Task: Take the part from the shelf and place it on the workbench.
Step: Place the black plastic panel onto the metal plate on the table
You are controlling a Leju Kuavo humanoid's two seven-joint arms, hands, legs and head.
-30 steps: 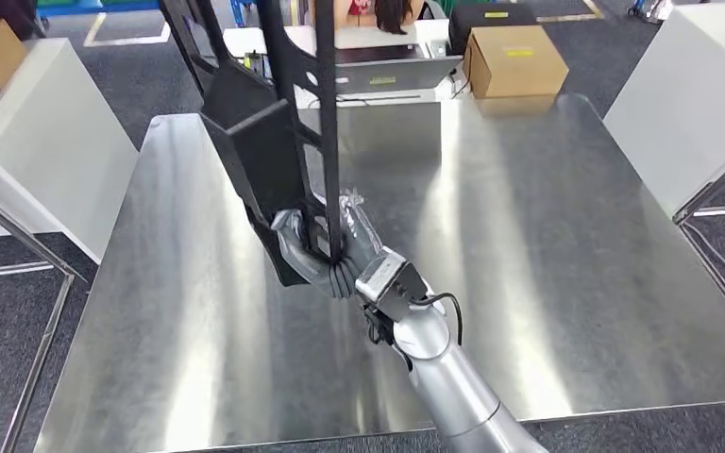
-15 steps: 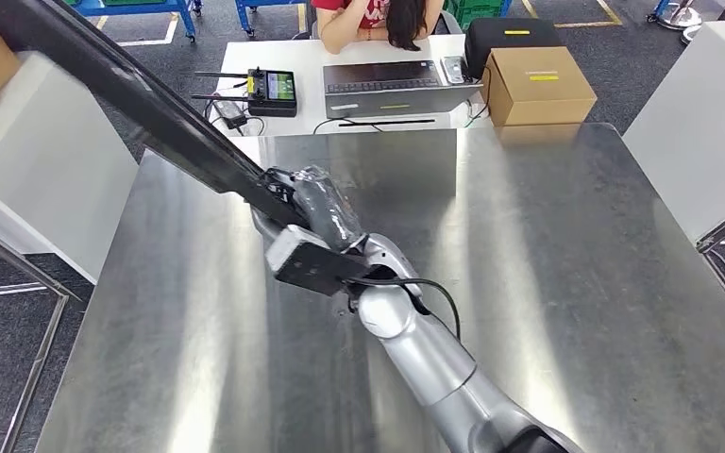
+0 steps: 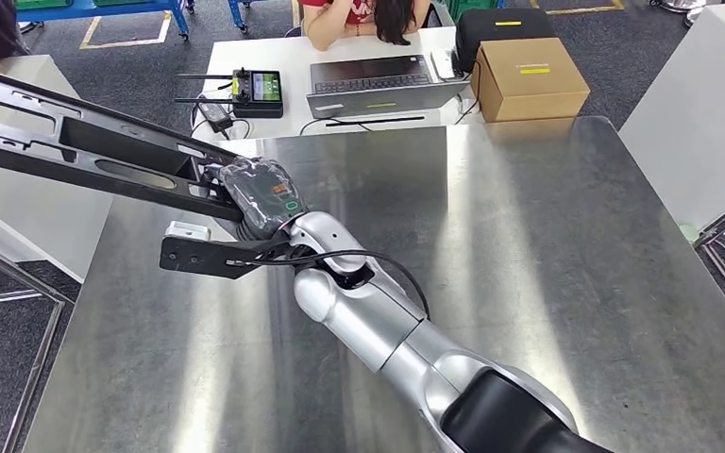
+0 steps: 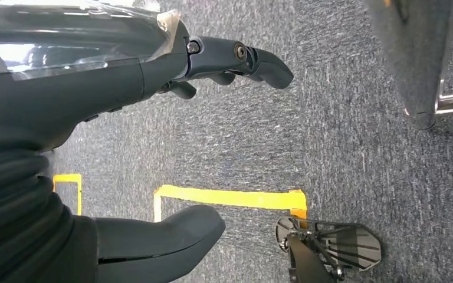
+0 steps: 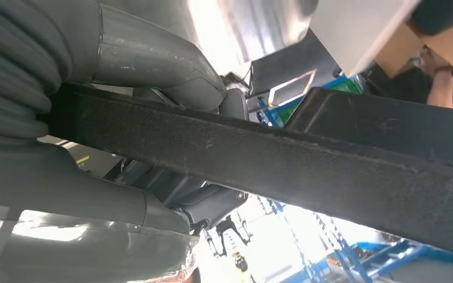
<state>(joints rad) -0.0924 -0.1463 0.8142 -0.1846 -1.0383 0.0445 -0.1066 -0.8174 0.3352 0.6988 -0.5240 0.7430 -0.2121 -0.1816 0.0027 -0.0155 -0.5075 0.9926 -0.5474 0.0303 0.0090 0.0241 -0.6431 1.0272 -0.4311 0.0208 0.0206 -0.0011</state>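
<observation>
A long black frame-like part (image 3: 85, 156) stretches from my right hand (image 3: 260, 196) out past the workbench's left edge, held above the shiny metal workbench (image 3: 529, 236). My right hand grips the part at its near end; close up, the black bar (image 5: 271, 159) runs between thumb and fingers. A smaller black bracket end (image 3: 198, 257) juts out below the hand, just over the bench top. My left hand (image 4: 153, 71) hangs beside the bench over grey carpet, fingers apart and holding nothing.
Behind the bench a white desk (image 3: 274, 52) carries a laptop (image 3: 378, 83), a remote controller (image 3: 253, 92) and a cardboard box (image 3: 529, 77); a person sits there. White cabinets (image 3: 699, 104) flank both sides. Yellow floor tape (image 4: 230, 197) lies under the left hand.
The right arm has swung the part from upright in front of me down to nearly level, pointing left over the bench. The head camera has also shifted slightly.
</observation>
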